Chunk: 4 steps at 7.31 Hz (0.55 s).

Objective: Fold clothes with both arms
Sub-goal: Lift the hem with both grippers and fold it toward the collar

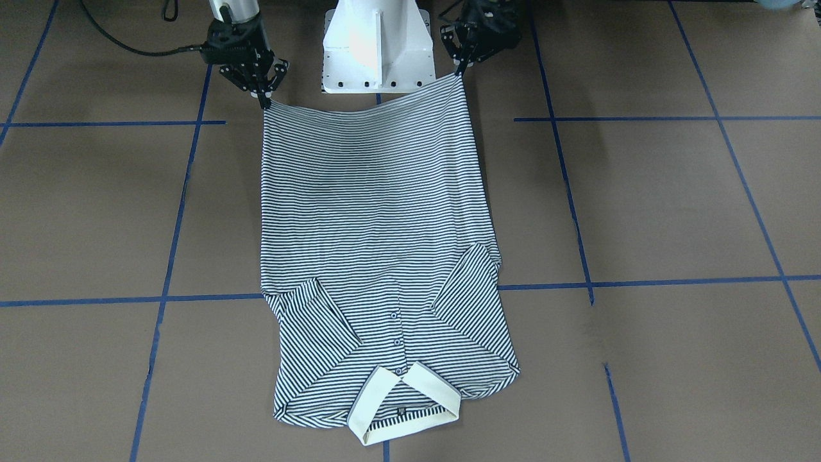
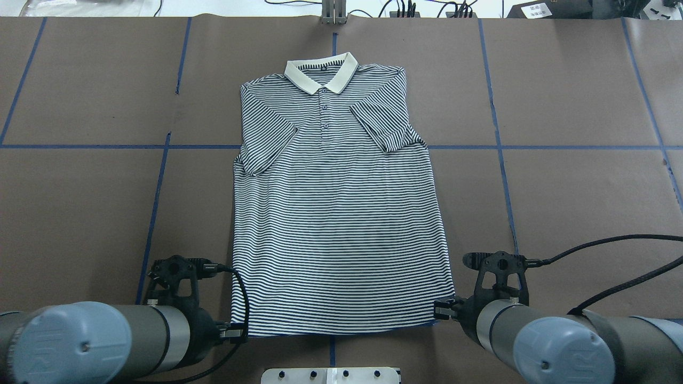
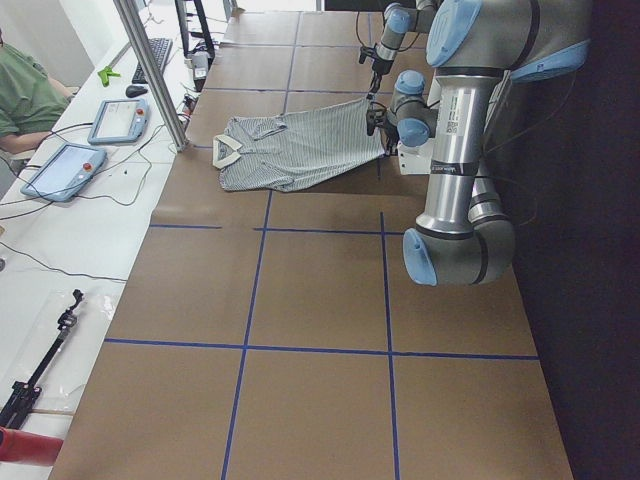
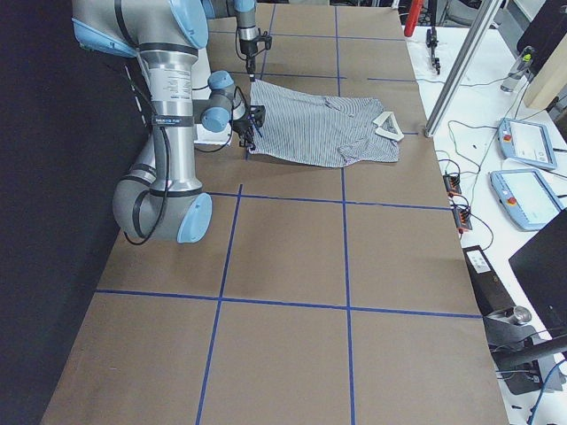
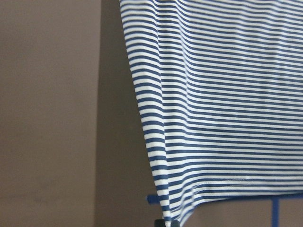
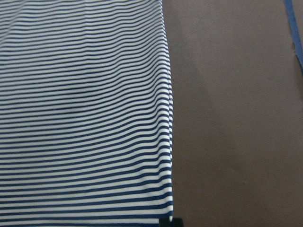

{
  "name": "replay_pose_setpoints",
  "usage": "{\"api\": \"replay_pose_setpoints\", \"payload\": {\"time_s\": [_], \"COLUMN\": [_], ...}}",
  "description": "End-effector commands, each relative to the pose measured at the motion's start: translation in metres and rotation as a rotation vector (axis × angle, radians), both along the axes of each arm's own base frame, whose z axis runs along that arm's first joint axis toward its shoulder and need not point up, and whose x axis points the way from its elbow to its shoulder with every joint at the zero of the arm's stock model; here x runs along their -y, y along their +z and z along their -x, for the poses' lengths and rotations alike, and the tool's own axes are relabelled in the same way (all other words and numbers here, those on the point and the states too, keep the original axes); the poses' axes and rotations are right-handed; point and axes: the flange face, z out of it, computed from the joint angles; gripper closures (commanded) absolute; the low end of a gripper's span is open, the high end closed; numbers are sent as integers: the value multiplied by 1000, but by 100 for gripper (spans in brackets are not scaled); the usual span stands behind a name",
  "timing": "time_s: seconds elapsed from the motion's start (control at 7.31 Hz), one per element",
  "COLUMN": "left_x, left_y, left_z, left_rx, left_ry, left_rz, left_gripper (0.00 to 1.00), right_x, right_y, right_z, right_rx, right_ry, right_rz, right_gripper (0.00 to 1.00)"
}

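Grip: left gripper (image 1: 460, 70) and right gripper (image 1: 264, 101) each clamp a corner of the hem (image 2: 341, 326) at 6 o'clock, raised off the table (image 2: 560, 202). The rest of the polo shirt (image 2: 336, 213) lies flat. Carry both corners level, in sync and taut toward the collar (image 2: 321, 76) at 12 o'clock.

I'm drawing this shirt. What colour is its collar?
The collar is plain cream; the shirt is navy-and-white striped. Shows best in the front-facing view.

arms (image 2: 155, 336) silver-grey tubes | joint caps (image 2: 69, 344) light-blue | cables (image 2: 629, 283) black | base (image 1: 375, 45) white
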Motion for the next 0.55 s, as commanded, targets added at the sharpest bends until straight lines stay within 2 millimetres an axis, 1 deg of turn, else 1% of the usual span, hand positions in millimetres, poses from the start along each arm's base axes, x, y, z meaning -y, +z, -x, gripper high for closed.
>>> {"api": "replay_pose_setpoints", "payload": {"time_s": [0.0, 0.14, 0.27, 0.41], "left_x": [-3, 4, 7, 32], "left_y": [-59, -72, -70, -67], "left_z": [90, 93, 83, 74], "left_rx": [-23, -34, -20, 14], "left_ry": [38, 31, 49, 48], "left_rz": [39, 50, 19, -71], "left_gripper": [100, 100, 100, 100], "right_x": [-25, -22, -14, 14], "right_y": [-76, -87, -100, -107], "right_z": [-102, -102, -93, -71], "right_rx": [42, 45, 59, 47], "right_ry": [-79, -86, -70, -20], "right_rz": [42, 66, 74, 58], "right_gripper": [100, 100, 100, 100]}}
